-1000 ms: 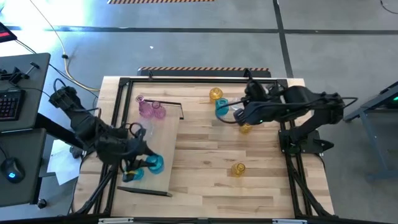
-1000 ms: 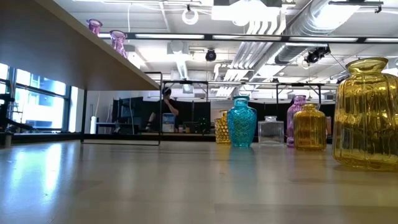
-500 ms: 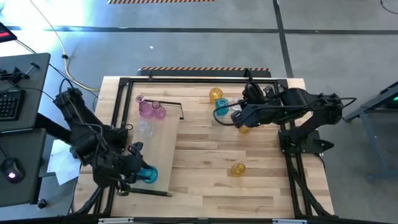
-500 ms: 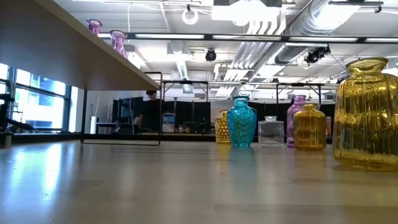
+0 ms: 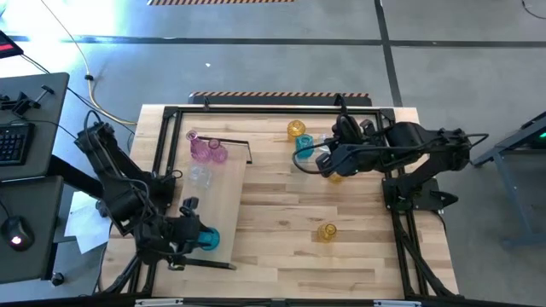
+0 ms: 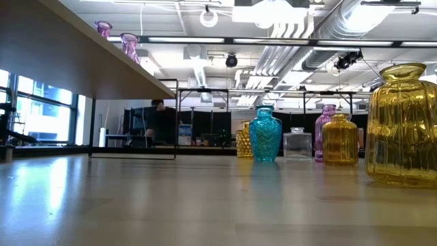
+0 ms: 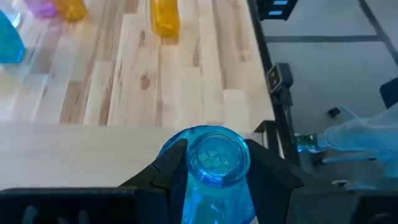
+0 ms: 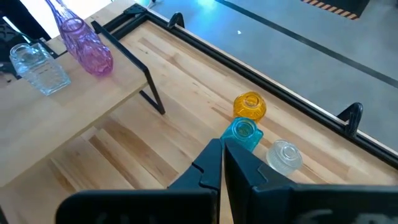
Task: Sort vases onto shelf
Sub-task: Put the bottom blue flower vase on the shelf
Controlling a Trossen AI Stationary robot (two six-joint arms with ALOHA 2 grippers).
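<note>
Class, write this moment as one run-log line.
left gripper: shut on teal vase, over shelf | right gripper: shut, empty, above teal bottle

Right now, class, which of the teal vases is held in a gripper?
The teal vase at the shelf's near end, clamped by the left gripper. The other teal vase stands free on the tabletop beside a yellow vase.

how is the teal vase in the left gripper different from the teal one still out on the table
The held teal vase sits between the left gripper's fingers at the shelf's near end; the other teal vase stands free on the tabletop, ahead of the right gripper. The table one has amber and clear neighbours; the held one stands alone. Both are translucent teal glass.
</note>
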